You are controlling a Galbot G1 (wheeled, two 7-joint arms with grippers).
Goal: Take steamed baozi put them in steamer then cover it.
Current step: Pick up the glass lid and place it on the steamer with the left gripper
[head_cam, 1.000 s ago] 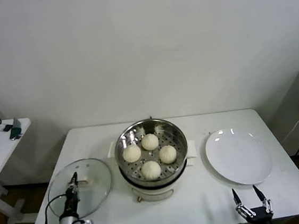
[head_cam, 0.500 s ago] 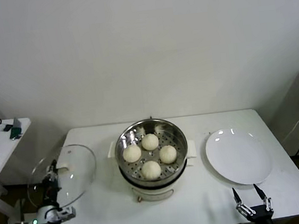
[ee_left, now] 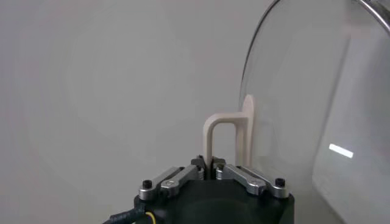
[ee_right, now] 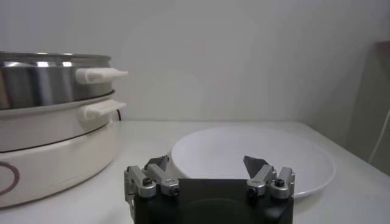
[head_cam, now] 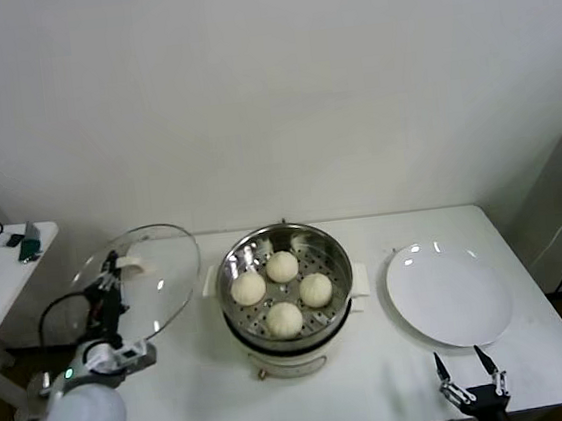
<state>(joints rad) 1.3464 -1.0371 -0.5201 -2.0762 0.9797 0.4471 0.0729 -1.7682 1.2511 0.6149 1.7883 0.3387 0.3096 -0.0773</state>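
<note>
The steamer stands open at the table's middle with several baozi on its perforated tray. My left gripper is shut on the cream bar handle of the cover. The glass lid hangs tilted in the air, to the left of the steamer and clear of its rim. In the left wrist view the left gripper pinches one leg of the handle, with the cover beyond it. My right gripper waits open at the front right, and the right wrist view shows nothing between its fingertips.
An empty white plate lies right of the steamer and just ahead of the right gripper; it also shows as the plate in the right wrist view. The steamer's side handles jut toward it. A small side table with gadgets stands at far left.
The left gripper has lifted the cover off the table's left side, swinging it out leftward and then up. It now hangs higher and closer to the steamer. The right arm has not moved.
</note>
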